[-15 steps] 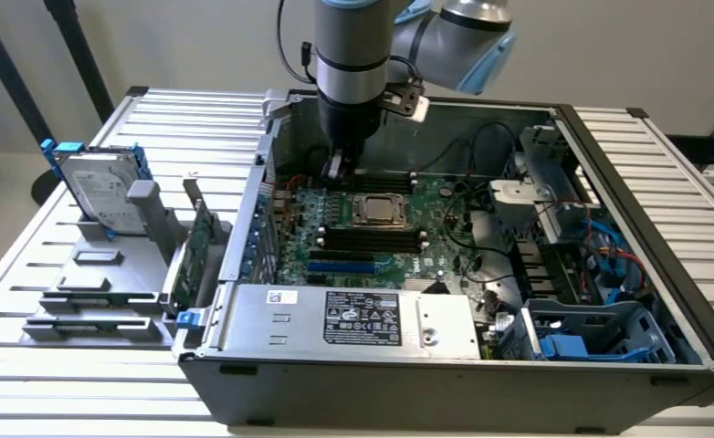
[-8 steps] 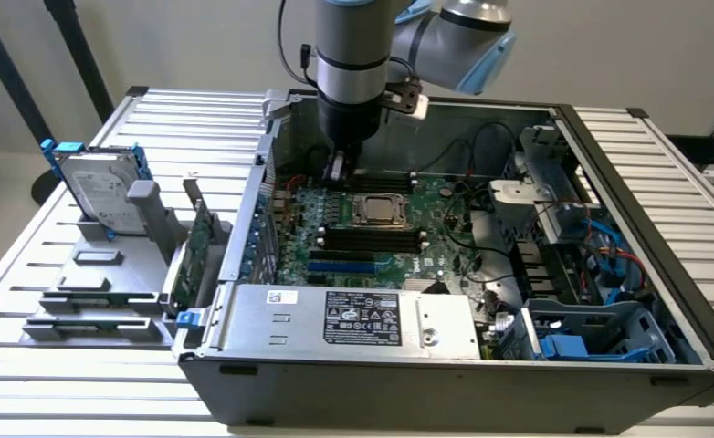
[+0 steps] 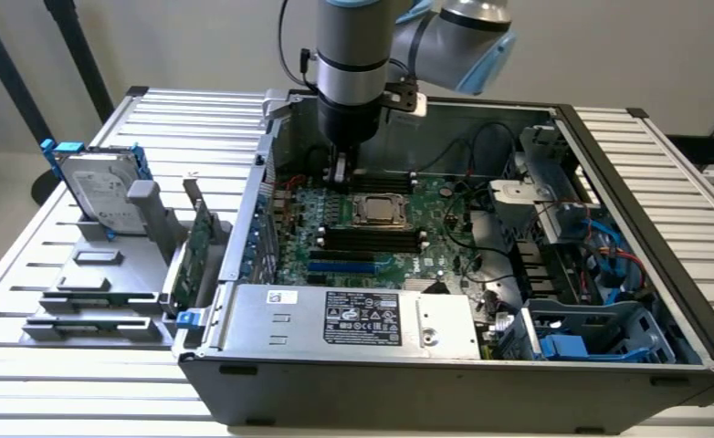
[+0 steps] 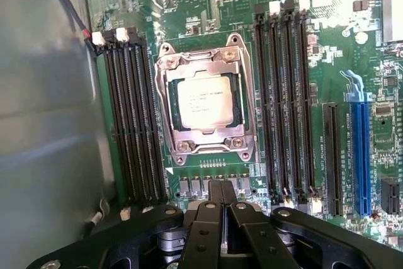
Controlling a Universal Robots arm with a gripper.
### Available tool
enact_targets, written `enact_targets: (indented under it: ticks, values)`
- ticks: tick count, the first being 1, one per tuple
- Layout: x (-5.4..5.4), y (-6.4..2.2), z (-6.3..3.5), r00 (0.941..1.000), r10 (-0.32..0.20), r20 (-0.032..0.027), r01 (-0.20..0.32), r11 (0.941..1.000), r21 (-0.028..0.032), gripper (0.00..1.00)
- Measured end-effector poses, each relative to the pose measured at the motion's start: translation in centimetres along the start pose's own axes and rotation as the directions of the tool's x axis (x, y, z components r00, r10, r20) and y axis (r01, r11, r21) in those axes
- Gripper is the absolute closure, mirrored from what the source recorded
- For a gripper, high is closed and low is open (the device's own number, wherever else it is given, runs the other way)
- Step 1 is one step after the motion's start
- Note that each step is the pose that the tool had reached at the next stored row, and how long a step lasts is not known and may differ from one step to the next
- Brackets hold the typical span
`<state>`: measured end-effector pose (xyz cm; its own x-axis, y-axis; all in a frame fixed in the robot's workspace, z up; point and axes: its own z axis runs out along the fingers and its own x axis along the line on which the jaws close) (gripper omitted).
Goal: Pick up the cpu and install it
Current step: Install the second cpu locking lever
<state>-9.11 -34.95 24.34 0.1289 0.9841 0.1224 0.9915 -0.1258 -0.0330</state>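
Faint printed lines are seen on the metal top of the cpu, but no word can be made out. A black label and a small white sticker are borne by the power supply housing; their print cannot be read.
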Motion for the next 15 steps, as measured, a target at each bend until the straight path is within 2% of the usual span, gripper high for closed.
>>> enact_targets:
  ticks: [8,11,13,15]
  values:
    - [0.3,-0.37,0.74,0.9974,-0.072,0.0011,0.072,0.9974,-0.0005,0.89]
    - [1.0,-0.56,0.86,0.9966,-0.082,0.0023,0.082,0.9966,0.0007,0.89]
    - [1.5,-0.67,0.94,0.9961,-0.088,0.0059,0.088,0.9961,0.0013,0.89]
    - [2.0,-0.76,1.01,0.9954,-0.095,0.0134,0.095,0.9955,0.0021,0.89]
